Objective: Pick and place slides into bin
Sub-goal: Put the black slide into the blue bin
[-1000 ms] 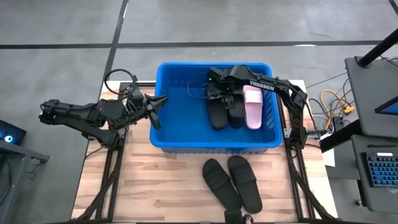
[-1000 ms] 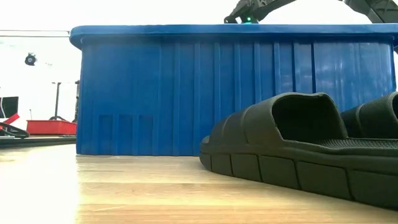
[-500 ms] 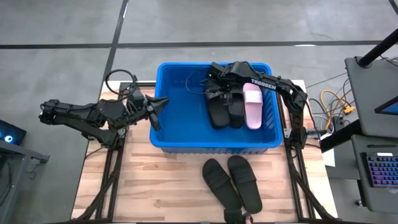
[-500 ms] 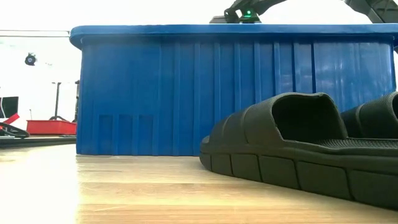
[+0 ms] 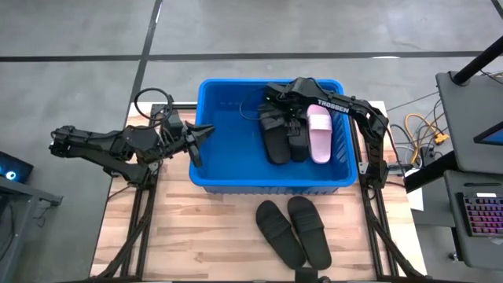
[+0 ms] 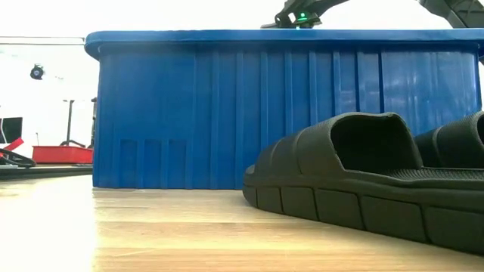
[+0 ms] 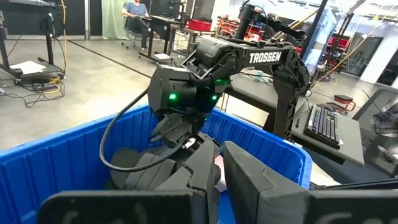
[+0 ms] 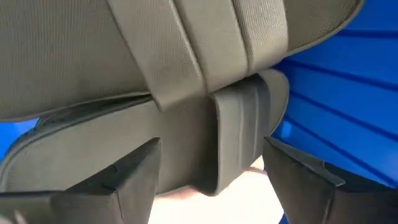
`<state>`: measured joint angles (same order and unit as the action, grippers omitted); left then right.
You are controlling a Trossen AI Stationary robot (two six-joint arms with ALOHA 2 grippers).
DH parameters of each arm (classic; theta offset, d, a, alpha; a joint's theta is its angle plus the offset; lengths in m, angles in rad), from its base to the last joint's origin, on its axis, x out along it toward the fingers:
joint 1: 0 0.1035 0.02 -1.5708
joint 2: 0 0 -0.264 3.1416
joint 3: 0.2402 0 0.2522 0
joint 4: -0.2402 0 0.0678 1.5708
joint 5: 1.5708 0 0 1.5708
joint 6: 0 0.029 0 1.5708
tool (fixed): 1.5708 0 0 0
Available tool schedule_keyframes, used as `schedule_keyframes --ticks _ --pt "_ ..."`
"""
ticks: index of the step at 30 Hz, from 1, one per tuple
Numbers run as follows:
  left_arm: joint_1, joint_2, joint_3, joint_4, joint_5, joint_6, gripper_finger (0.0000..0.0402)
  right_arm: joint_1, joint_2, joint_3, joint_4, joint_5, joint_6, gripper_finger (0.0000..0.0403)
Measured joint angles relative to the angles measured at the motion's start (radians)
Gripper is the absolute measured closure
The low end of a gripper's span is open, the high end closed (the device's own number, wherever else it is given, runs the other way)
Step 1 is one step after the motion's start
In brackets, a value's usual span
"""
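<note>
Slightly wider right gripper [image 5: 275,112] over slides [image 5: 284,137].

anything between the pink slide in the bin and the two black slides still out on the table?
Only the bin's near wall, then bare wood. The high view shows it: pink slide inside, black pair outside on the table.

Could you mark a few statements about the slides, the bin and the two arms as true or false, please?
1. A pale pink slide lies inside the blue bin. True.
2. Two black slides rest on the table in front of the bin. True.
3. The bin holds only pink slides. False: black ones lie beside the pink one.
4. The right gripper hangs outside the bin. False: it is over the bin's inside, fingers open.
5. The left gripper holds a slide. False: it is shut on nothing, at the bin's left rim.
</note>
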<state>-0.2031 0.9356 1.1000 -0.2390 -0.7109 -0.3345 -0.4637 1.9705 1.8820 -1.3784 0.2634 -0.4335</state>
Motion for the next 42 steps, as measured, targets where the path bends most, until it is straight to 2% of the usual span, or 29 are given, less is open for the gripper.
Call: schedule_keyframes --ticks 9,14,21,23,31,35,42 --pt "0.0 0.0 0.0 -0.001 0.001 0.007 0.0381 0.0 0.0 0.019 0.013 0.0 0.059 0.0139" --pt "0.0 -0.007 0.0 -0.002 0.001 0.002 0.0381 0.001 -0.065 0.032 0.082 -0.025 0.141 0.0157" --pt "0.0 -0.016 0.0 -0.001 0.001 0.001 0.0381 0.019 -0.27 0.028 0.181 -0.262 0.266 0.0173" --pt "0.0 -0.014 0.0 -0.002 0.0 0.001 0.0381 0.041 -0.341 0.025 0.254 -0.296 0.295 0.0174" --pt "0.0 -0.029 0.003 0.038 0.003 0.011 0.0381 0.273 -0.597 0.007 0.566 -0.288 0.364 0.0174" --pt "0.0 -0.057 0.005 0.076 0.049 0.073 0.0381 0.397 -0.675 0.007 0.572 -0.237 0.475 0.0174" --pt "-0.001 -0.059 0.003 0.074 0.144 0.133 0.0381 0.577 -0.719 0.005 0.48 -0.245 0.642 0.0174"
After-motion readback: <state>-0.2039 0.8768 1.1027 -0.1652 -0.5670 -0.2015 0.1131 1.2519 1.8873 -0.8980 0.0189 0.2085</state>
